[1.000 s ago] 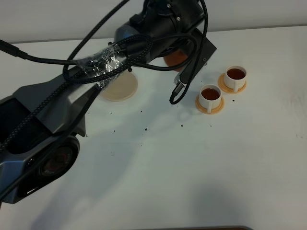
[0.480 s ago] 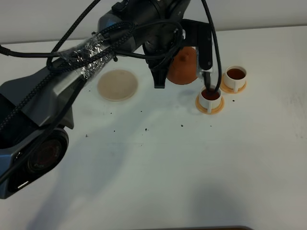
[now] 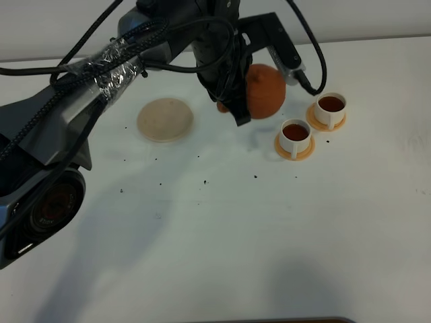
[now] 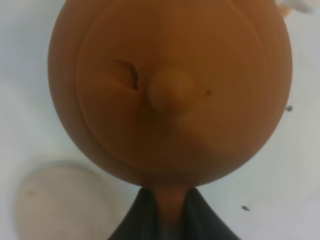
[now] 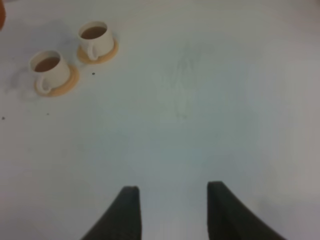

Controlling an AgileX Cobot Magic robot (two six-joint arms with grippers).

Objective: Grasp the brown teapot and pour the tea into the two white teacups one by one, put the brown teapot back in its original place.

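Holding the brown teapot (image 3: 264, 91) by its handle, the left claw (image 4: 167, 210) is shut tight on it. Teapot hangs up off the white surface (image 3: 269, 229), btwn the beige coaster (image 3: 165, 120) & the two white teacups (image 3: 313, 121). Both cups sit on orange saucers (image 3: 295, 149) w/ dark tea inside. Near cup (image 5: 49, 67) & far cup (image 5: 95, 36) are just beside each other. Right claw (image 5: 172, 212) is partly open, nothing in it, well apart from the cups. Little dark specks (image 3: 204, 181) dot the surface.
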